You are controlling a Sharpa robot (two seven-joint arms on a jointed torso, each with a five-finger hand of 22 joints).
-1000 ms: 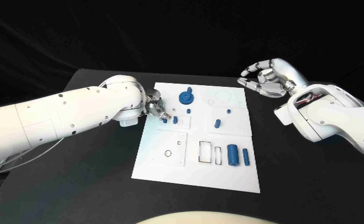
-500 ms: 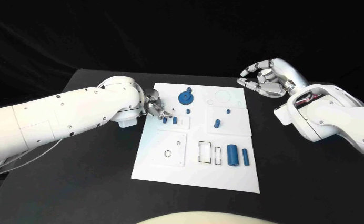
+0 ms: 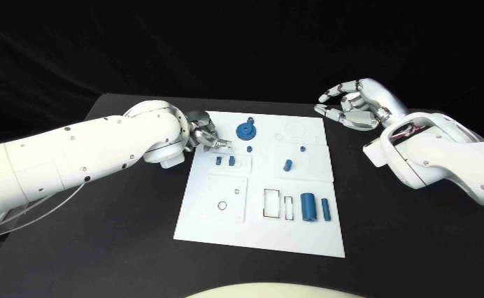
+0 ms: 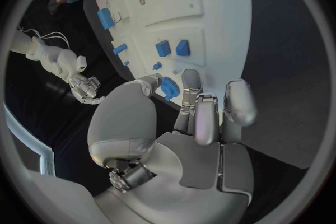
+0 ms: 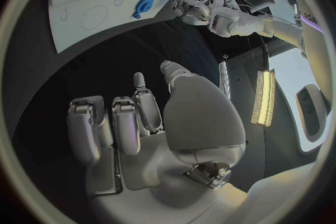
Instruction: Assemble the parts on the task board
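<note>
board: the white task board lay flat in the middle of the black surface.
left hand: the left hand was at the board's left edge, near its far end. its fingers were curled in. in the left wrist view a small blue piece showed just past its fingertips. i could not tell if the hand held it.
right hand: the right hand was up over the bare surface, well to the right of the board. its fingers were bent but apart, and it held nothing.
round part: a blue round part sat on the far end of the board, just beside the left hand.
small parts: two little blue pegs stood side by side in the board, near the left hand.
big parts: a big blue block and a thinner blue roller lay close together on the near right of the board.
</note>
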